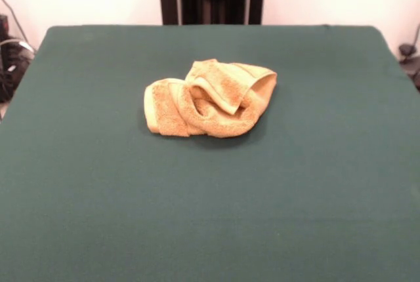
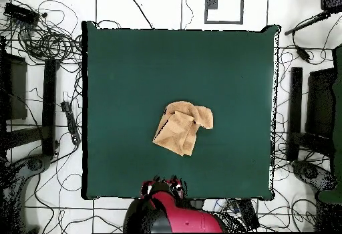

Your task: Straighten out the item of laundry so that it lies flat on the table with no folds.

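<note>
Crumpled golden-orange terry towel (image 1: 209, 98) (image 2: 182, 128) mid-frame on dark green felt table (image 1: 315, 183) (image 2: 127, 77); claw open.

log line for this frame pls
towel: crumpled, folded over itself, mid-table | table: green | arm: drawn back at base edge | gripper: open | flattening: not done

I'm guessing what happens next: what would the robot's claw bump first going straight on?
The claw is on the end of the red arm at the edge of the table. Straight out across the table, it would probably meet the crumpled orange towel first.
</note>
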